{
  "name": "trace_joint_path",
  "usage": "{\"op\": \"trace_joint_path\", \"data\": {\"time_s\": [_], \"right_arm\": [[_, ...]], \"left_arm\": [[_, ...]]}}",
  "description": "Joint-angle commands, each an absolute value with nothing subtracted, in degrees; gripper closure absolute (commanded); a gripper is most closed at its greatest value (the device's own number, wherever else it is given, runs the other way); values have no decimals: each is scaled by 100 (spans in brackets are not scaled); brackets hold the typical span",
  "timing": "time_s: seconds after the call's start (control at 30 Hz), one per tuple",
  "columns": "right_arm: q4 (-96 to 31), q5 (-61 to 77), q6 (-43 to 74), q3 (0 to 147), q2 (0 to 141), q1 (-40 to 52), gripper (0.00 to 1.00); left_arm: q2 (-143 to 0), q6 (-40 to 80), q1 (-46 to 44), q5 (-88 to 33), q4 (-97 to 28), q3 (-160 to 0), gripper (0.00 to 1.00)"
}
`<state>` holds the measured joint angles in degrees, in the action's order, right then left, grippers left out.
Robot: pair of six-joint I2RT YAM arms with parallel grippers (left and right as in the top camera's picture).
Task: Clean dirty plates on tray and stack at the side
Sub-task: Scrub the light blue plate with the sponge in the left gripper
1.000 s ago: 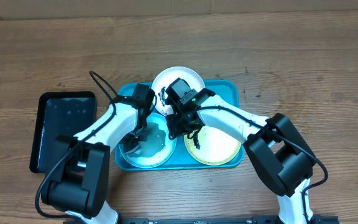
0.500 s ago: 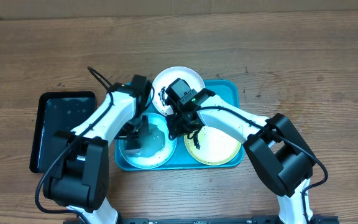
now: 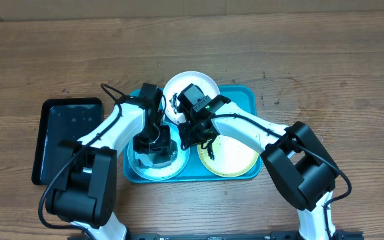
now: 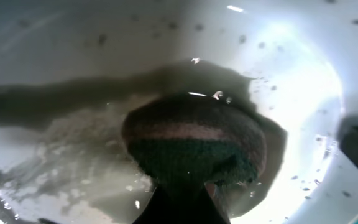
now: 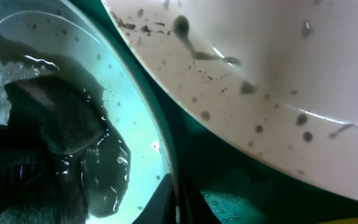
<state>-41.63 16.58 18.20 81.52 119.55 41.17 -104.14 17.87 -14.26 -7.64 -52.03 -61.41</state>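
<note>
The turquoise tray point(image 3: 245, 93) holds three plates: white point(image 3: 202, 83) at the back, light blue point(image 3: 145, 170) front left, yellow-green point(image 3: 235, 157) front right. My left gripper point(image 3: 153, 143) is shut on a dark sponge point(image 4: 194, 146) and presses it into the wet, soapy light blue plate point(image 4: 291, 74). My right gripper point(image 3: 187, 141) is shut on that plate's right rim point(image 5: 160, 124), one finger on each side. In the right wrist view the sponge point(image 5: 55, 118) lies in the plate, and the speckled, smeared white plate point(image 5: 260, 56) lies beside it.
A smaller black tray point(image 3: 69, 140) lies on the wooden table left of the turquoise tray. Both arms cross over the tray's middle, and bare tray floor point(image 5: 241, 193) shows between the plates.
My left gripper has swept the sponge from the light blue plate's left side toward its middle and right. The right gripper has stayed on the rim.
</note>
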Motion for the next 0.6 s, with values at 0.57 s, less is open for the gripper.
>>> {"op": "trace_joint_path", "data": {"time_s": [0.57], "right_arm": [[-4185,1503,1778,8099,11968,4082,95]], "left_arm": [[-10530,2126,-1417,2875,-5408,-6045,96]]}}
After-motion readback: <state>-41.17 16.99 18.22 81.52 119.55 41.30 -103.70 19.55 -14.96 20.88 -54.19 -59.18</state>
